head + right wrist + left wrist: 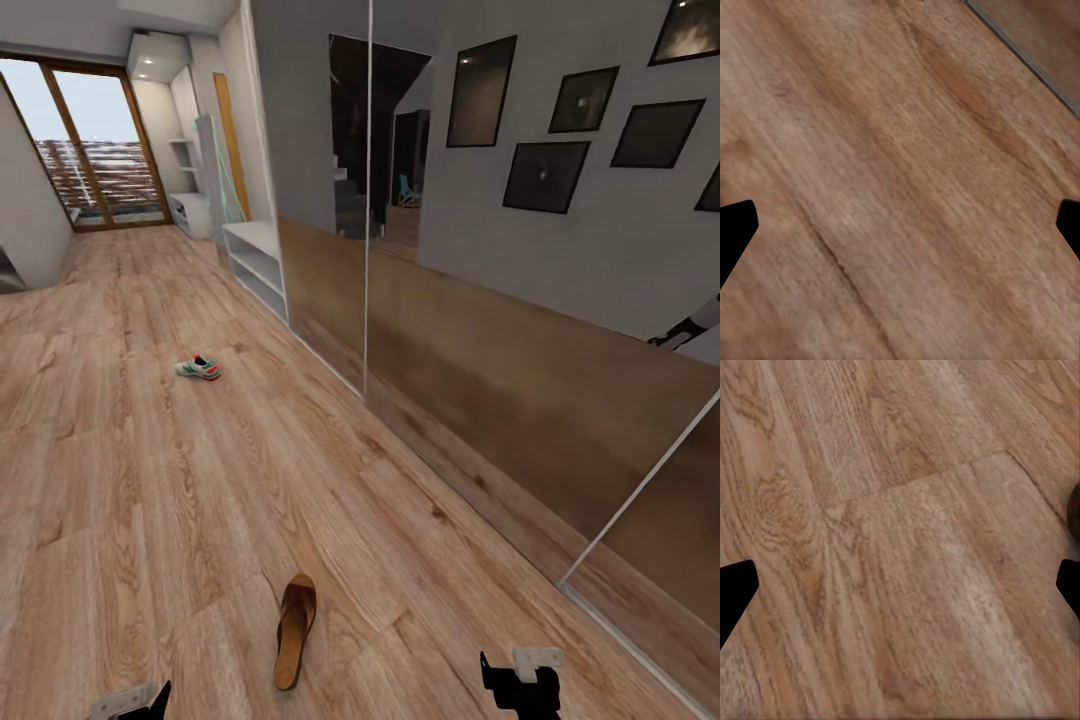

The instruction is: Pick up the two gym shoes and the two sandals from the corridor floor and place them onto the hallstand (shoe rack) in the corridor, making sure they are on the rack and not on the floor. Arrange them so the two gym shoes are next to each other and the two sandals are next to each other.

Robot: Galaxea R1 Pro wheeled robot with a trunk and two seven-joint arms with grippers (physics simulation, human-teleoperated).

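One brown sandal (296, 628) lies on the corridor floor (150, 500) close in front of me, between my two arms. Its dark edge (1074, 510) shows at the side of the left wrist view. One white gym shoe (199, 368) with green and orange marks lies farther down the corridor. Far off stands a low pale unit under floating shelves, the hallstand (190, 212). My left gripper (135, 702) (900, 585) and right gripper (520, 685) (900, 225) hang low over bare planks, both open and holding nothing.
A nearer white bench unit (255, 262) with open shelves stands against the right wall. Mirrored wardrobe doors (480, 380) run along the right side. A glass door (95, 150) closes the far end.
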